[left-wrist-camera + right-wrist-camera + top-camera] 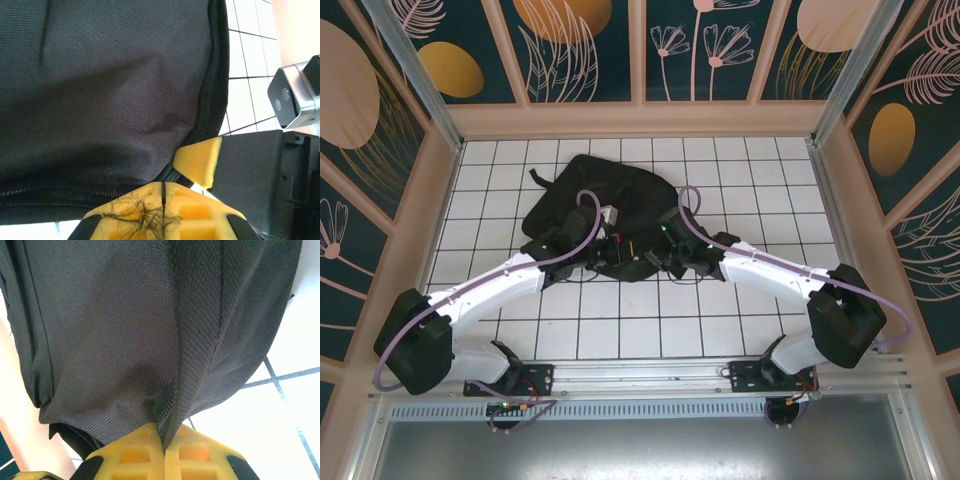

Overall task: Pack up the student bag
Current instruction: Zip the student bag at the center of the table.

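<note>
The left pincer (163, 200) is clenched on a thin black strip at the zippered edge of the bag (110, 85). The right pincer (164, 445) is clenched on a fold of the bag's mesh fabric. The bag lies mid-table (720, 320), toward the far side, with both pincers at its near edge.

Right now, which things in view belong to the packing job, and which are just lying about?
Job:
student bag, black, lying flat
left hand, shut on its zipped edge
right hand, shut on a mesh fold of it

Just surroundings:
tiled table
patterned walls
</note>
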Robot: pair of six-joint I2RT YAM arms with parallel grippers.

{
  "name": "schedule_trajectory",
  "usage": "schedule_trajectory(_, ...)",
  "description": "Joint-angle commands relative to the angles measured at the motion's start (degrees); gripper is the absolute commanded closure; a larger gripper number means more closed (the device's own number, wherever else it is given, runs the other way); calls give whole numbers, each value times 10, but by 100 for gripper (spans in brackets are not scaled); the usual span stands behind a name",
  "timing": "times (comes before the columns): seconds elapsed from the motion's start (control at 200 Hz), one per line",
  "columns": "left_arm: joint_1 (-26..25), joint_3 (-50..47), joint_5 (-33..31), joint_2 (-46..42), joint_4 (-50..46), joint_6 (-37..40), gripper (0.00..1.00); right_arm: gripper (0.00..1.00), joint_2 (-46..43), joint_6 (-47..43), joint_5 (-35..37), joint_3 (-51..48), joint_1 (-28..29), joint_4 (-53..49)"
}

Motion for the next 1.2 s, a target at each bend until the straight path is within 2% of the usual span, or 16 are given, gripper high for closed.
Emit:
schedule_trajectory(0.0, 1, -10, -41, -52, -24, 13, 100, 100, -8, -32, 58, -11, -14, -79)
schedule_trajectory(0.35, 1, -22, -132, -88, -70, 36, 100, 100, -20, -57, 69, -18, -41, -93)
schedule_trajectory(0.706, 1, 50, -157, -48, -95, 80, 100, 100, -21, -101, 84, 5, -63, -116)
schedule_trajectory(1.196, 5, 28, -193, -57, -110, 96, 100, 100, -49, -144, 68, -17, -122, -111)
